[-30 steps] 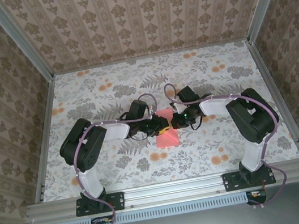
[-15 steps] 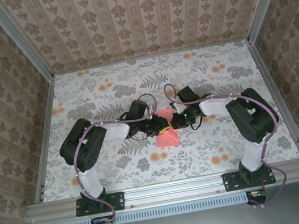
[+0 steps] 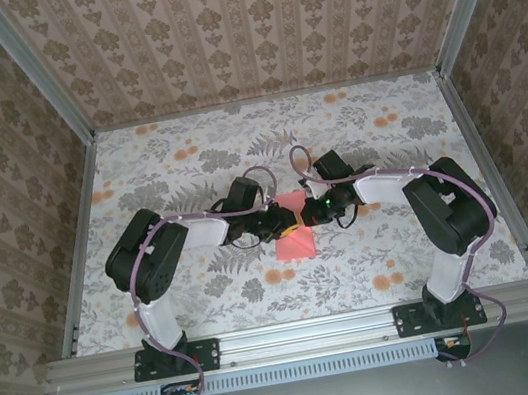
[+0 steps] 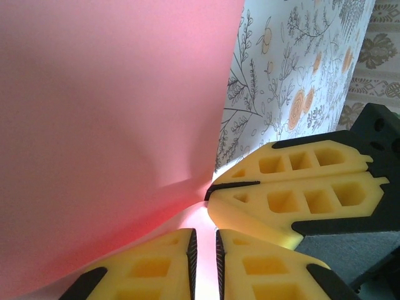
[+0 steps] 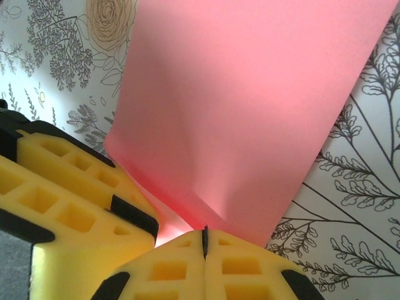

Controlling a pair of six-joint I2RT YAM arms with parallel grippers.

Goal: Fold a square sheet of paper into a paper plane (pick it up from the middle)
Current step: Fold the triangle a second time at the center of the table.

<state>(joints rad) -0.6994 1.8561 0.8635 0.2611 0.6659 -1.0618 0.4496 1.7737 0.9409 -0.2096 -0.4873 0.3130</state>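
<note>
Top external shows the square sheet of paper point(image 3: 295, 241) at the middle of the table point(image 3: 187, 160), under both wrists. The right gripper point(image 5: 205, 232) is clamped on the sheet's raised fold. The left gripper point(image 4: 203, 244) is just beside it, jaws nearly together with pink showing in the slit. I cannot tell whether it grips.

Top external view. A thin salmon-pink square sheet of paper point(image 3: 295, 243) is recorded near the middle of the flower-and-fern-printed table point(image 3: 187, 160), somewhat closer to its near edge than to its far edge. The left gripper point(image 3: 286, 220) and right gripper point(image 3: 312, 216) are seen tip to tip over the sheet's middle, just beside each other; jaw spacing is too small to be resolved. Both black-and-white arms are bent inward from bases on the aluminium rail point(image 3: 307, 332) at the near edge. Beige patterned walls point(image 3: 246, 28) are noted on three sides.
</note>
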